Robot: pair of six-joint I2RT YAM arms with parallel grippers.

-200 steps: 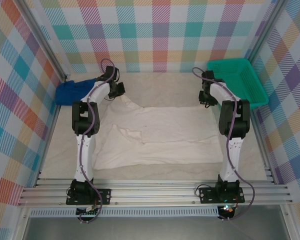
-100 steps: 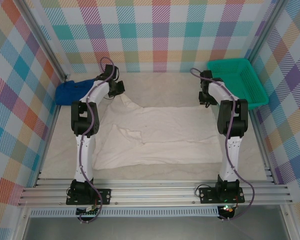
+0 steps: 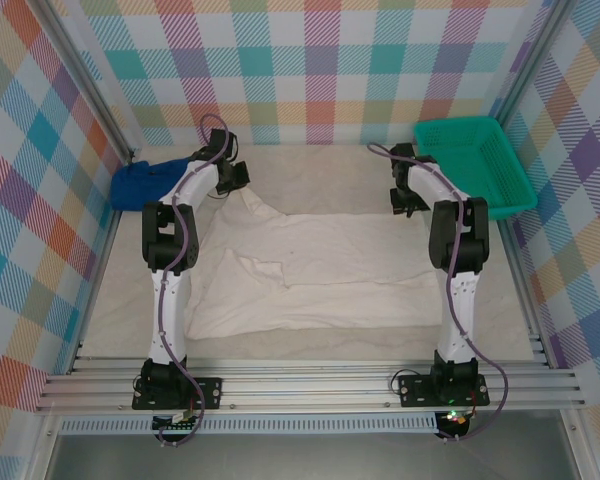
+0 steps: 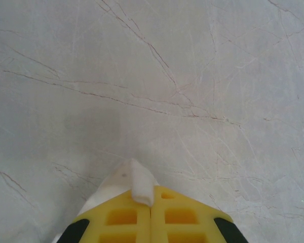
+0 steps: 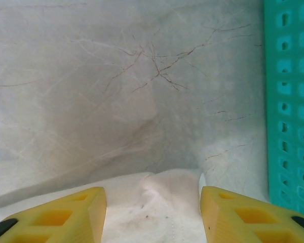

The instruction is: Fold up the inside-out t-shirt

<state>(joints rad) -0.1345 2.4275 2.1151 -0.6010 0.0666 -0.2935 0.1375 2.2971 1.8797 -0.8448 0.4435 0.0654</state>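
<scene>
item: blue cloth [image 3: 140,184], bunched at the far left wall of the table [image 3: 320,168], apart from the work and not part of it. item: left gripper [image 3: 232,178], far left of centre; in its wrist view the yellow fingers [image 4: 121,217] are pressed together with a small fold of white fabric nipped between the tips, so this end reads as secured. item: inside-out t-shirt [image 3: 320,270], lying mostly flat mid-table with its long axis running left to right across the table; its far edge spans from one gripper to the other, and the far left corner rises into the left grip. item: right gripper [image 3: 404,196], at the shirt's far right corner; in its wrist view the jaws are part open, the corner of the cloth lies on the table between the two fingers and just short of the tips, and neither finger clearly touches it. judgement: the right jaws need to close on this corner before both arms draw the far edge toward the near one. item: green basket [image 3: 475,162], just right of the right gripper, near enough to snag.
</scene>
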